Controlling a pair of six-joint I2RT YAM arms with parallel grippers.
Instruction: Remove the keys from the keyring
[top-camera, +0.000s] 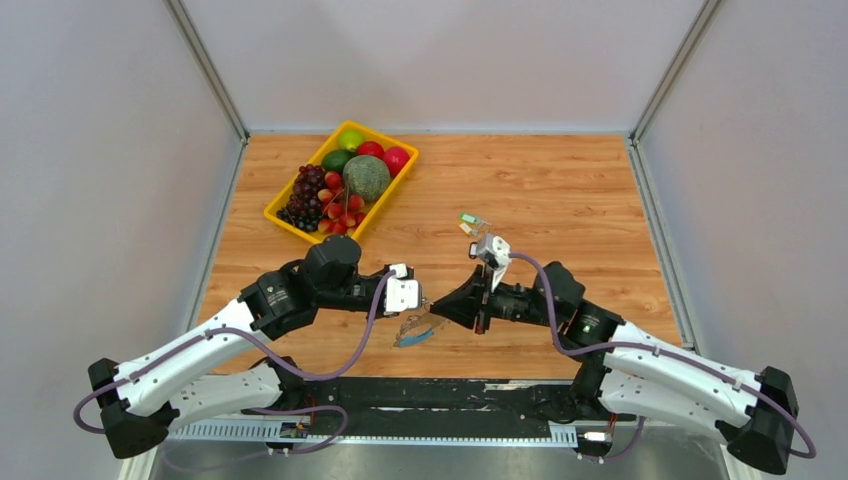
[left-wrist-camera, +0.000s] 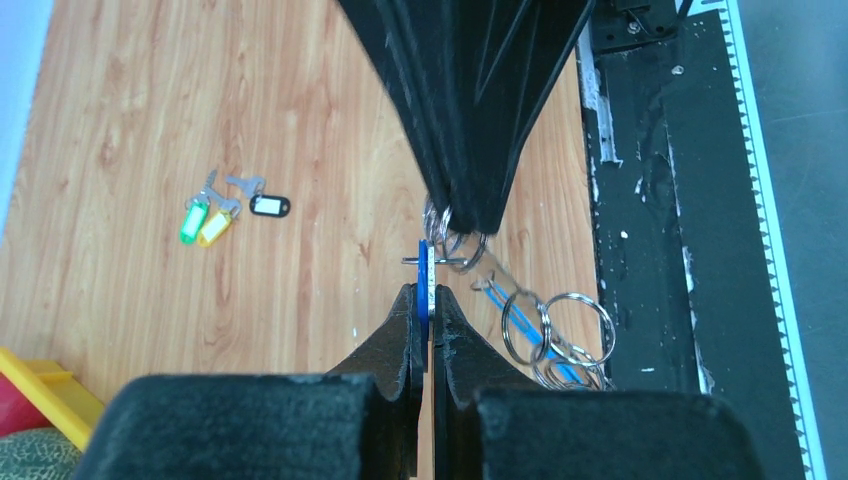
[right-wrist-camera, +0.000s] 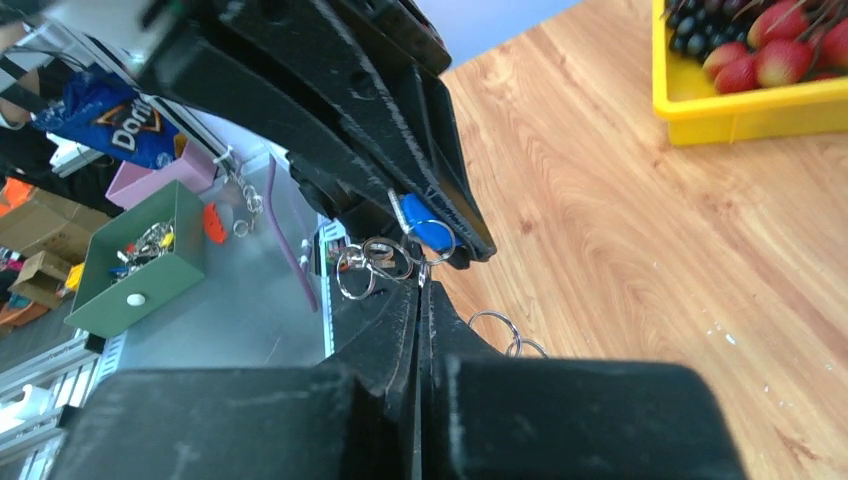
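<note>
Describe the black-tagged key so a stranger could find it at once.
On the table, right of the yellow tray in the top view, three loose keys lie together. In the left wrist view the black-tagged key lies just right of the green-tagged key and the yellow-tagged key. Only its tag is black with a white label.
</note>
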